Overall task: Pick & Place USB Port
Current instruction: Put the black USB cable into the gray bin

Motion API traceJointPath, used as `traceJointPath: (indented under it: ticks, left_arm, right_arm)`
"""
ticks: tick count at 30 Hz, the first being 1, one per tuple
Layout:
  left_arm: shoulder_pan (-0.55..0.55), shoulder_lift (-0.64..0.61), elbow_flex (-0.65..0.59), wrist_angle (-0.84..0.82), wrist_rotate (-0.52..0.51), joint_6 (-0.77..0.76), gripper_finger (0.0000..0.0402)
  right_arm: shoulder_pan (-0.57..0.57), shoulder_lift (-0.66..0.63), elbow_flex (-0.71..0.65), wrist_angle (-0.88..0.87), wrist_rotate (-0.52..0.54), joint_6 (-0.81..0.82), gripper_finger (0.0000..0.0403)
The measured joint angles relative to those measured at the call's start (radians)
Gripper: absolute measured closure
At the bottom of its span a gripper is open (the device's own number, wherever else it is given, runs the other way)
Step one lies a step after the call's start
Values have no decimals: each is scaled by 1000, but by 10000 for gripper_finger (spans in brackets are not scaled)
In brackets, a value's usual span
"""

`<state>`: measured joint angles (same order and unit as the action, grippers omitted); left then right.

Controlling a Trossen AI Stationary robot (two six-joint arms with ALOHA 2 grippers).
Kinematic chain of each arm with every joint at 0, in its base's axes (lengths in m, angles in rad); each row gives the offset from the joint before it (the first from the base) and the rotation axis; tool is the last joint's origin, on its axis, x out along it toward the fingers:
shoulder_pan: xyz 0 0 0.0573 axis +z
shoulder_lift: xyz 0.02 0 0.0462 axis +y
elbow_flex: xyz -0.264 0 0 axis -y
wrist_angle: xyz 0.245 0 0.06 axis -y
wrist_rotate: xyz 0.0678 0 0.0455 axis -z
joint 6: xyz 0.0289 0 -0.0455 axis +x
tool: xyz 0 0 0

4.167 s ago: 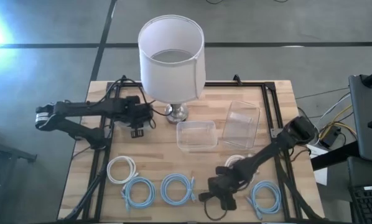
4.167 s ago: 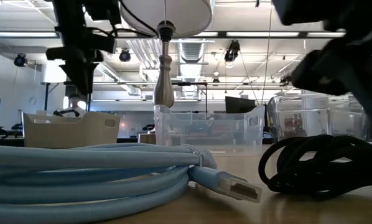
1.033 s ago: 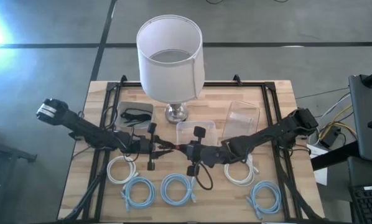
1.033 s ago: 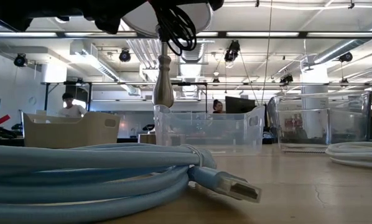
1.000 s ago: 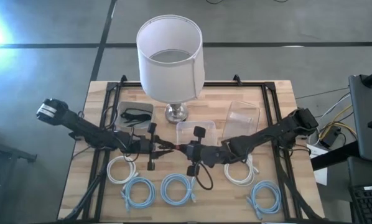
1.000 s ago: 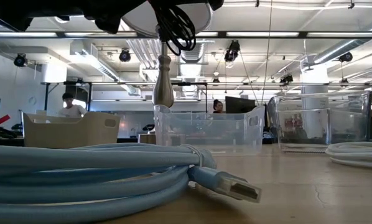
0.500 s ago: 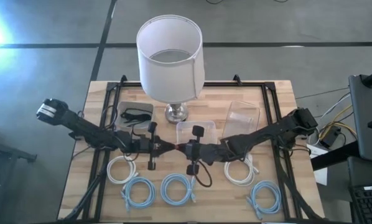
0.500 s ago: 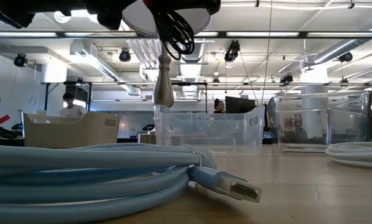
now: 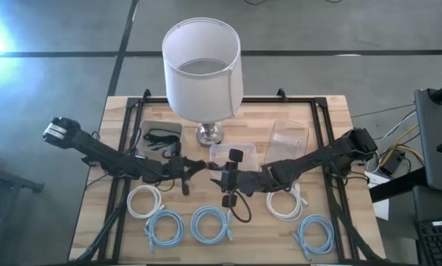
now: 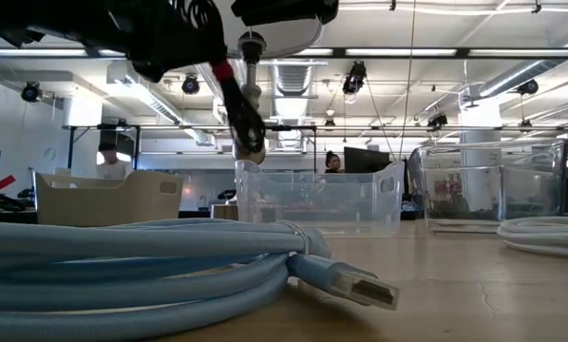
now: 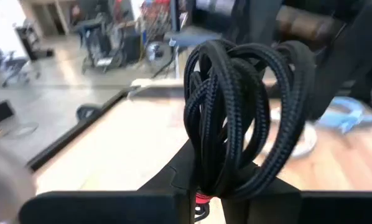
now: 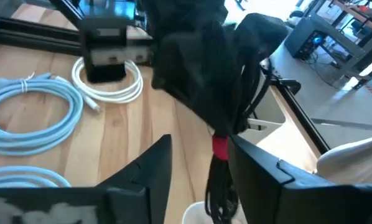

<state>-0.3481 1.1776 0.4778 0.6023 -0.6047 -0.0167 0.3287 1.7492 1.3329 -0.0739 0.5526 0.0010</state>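
Note:
The black coiled USB cable, bound with a red tie, hangs in the air over the table's middle. My left gripper reaches in from the left and is shut on it. My right gripper faces it from the right. Its fingers stand apart on either side of the cable by the red tie. A loop of my right gripper's own wire trails below and toward the near edge. In the low view the cable is a slanting dark streak high above the table. My left gripper pinches the black cable between its two fingers at the gathered end of the coil, beside the red tie. The loops stand out beyond the fingertips, lifted clear of the table. My right gripper: I cannot tell whether either finger touches the cable between them.
A lamp with a white shade stands at the far middle, with two clear bins to its right. A tan tray holds another black cable. White and light-blue coiled cables lie along the near edge.
My left gripper has turned about its own axis and edged toward the far side. In the low view the black bundle has swung from hanging loops into a slanting streak. The right arm has stayed nearly still.

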Motion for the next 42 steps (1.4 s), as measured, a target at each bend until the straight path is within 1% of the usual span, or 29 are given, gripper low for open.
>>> traceJointPath:
  ticks: [2,6,9,12,15,16,19,21,27,34,37,42]
  left_arm:
    - [0,-24,0,-31,-35,-13,367]
    - [0,-101,1,-110,-90,-28,369]
    - [-3,-178,1,-219,-173,-38,365]
    - [-3,-260,1,-377,-276,-70,365]
    - [-3,-341,1,-555,-364,-152,367]
    - [-3,-365,1,-617,-404,-185,367]
    - [-2,-422,1,-806,-566,-312,367]
    - [0,-452,1,-920,-630,-405,367]
    - [41,-474,0,-1213,-637,-644,367]
    - [145,-427,-8,-1471,-530,-937,367]
    - [200,-398,-8,-1528,-484,-1004,367]
    - [273,-334,-8,-1549,-452,-1015,354]
  right_arm:
    - [8,-9,1,-17,1,0,243]
    - [27,-19,1,-59,0,-1,235]
    - [34,-19,1,-73,0,-1,234]
    - [34,-20,1,-75,0,-1,237]
    - [34,-20,0,-80,0,-1,240]
    - [34,-20,0,-80,0,-1,241]
    - [35,-20,0,-80,0,-1,243]
    - [35,-19,0,-80,0,-1,243]
    - [35,-19,0,-80,0,-1,245]
    - [35,-19,-1,-79,-1,-1,241]
    - [35,-19,-1,-79,-1,-1,242]
    - [35,-19,-1,-79,-1,-1,248]
